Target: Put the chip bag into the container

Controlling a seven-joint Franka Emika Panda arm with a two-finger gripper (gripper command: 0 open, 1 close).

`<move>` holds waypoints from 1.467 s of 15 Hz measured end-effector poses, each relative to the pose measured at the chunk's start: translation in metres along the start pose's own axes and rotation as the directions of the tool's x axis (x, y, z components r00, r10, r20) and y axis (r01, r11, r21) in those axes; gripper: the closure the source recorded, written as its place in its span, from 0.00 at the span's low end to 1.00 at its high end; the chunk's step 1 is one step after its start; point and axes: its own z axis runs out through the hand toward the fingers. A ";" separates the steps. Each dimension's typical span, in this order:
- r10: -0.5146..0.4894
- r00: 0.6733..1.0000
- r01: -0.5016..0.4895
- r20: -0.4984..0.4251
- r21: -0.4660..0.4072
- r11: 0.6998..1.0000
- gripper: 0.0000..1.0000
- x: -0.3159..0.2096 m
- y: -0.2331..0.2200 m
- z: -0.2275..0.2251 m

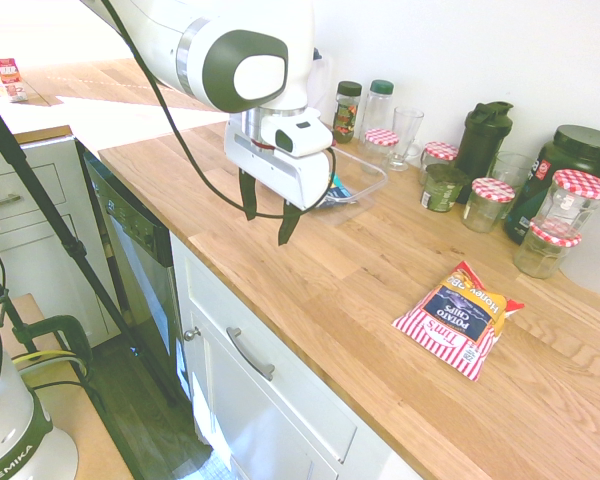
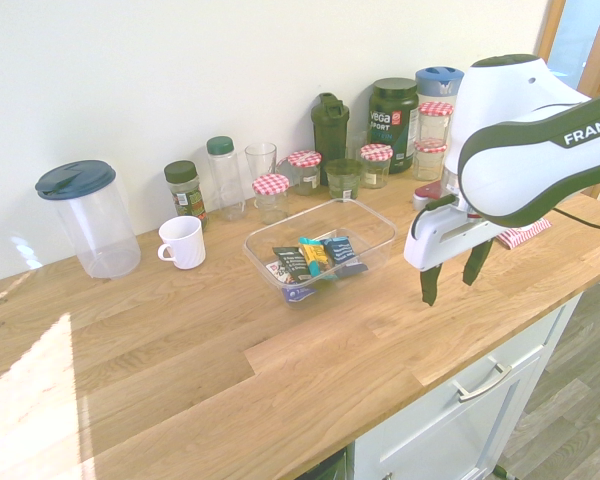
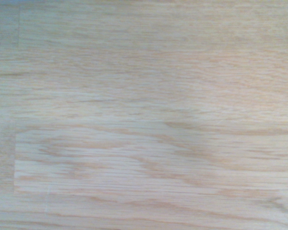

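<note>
The chip bag (image 1: pixel 458 318), striped red and white with a dark blue label, lies flat on the wooden counter. In the second exterior view the arm hides all but a striped corner of the chip bag (image 2: pixel 525 235). The container (image 2: pixel 372 222) is a shallow clear tray with several small snack packets inside. The hand partly covers the container (image 1: pixel 365 180) in the first exterior view. My gripper (image 1: pixel 267 225) (image 2: pixel 448 288) hangs open and empty above bare counter, between the container and the bag and near the front edge. The wrist view shows only wood grain.
Jars with red checkered lids (image 1: pixel 490 203), spice bottles (image 1: pixel 347 110), a glass (image 1: pixel 405 135) and dark shaker bottles (image 1: pixel 483 135) line the back wall. A white mug (image 2: pixel 183 242) and a clear pitcher with a blue lid (image 2: pixel 85 218) stand beyond the tray.
</note>
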 end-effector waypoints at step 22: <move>0.217 0.897 -0.284 -0.384 -0.128 0.950 0.00 0.223 0.064 -0.017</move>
